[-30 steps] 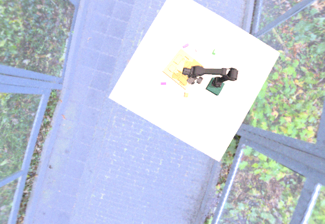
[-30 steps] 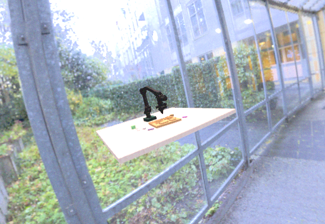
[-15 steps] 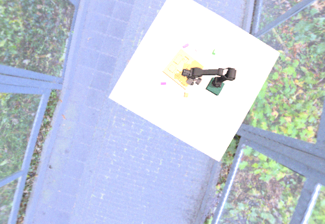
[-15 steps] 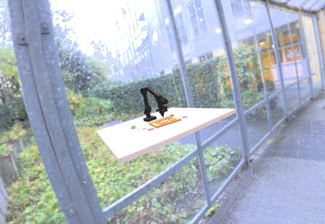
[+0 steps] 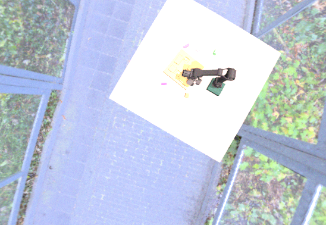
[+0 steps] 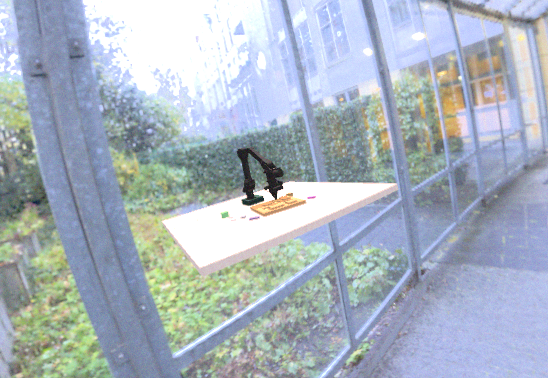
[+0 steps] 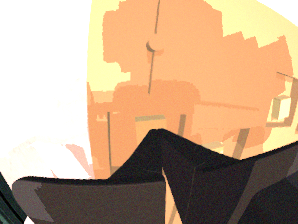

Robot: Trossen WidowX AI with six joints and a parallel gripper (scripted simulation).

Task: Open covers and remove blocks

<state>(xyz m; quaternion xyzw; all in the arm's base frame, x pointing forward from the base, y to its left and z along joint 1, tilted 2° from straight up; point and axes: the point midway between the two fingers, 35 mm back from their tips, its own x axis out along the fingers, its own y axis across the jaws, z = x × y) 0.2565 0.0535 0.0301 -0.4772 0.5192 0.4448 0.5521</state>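
The end effector (image 5: 194,81) (image 6: 275,198) (image 7: 156,135) is clenched with nothing in its grasp, tips pointing down over the board (image 5: 175,65) (image 6: 280,208) (image 7: 210,60); whether they touch it I cannot tell. Just beyond the tips, the wrist view shows narrow slots, a small round pin (image 7: 154,46) and, to the right, a square recess with a pale patch inside. Glare and shadow hide how the covers stand. The board lies flat on the counter (image 5: 143,78) (image 6: 215,251). Near one corner sits a magenta block (image 5: 186,46) (image 6: 254,218), apart from the board; another magenta piece (image 5: 163,84) (image 6: 311,197) lies off the opposite side, and an orange block (image 5: 187,94) rests near the board's edge. The green block (image 5: 214,52) (image 6: 224,214) is farther out, with small pale bits between it and the board. The arm (image 5: 208,72) (image 6: 258,158) rises from a dark green base (image 5: 221,92) (image 6: 259,199). Behind the counter stand metal-framed panes, then a hedge (image 6: 230,158) and a building (image 6: 320,26).
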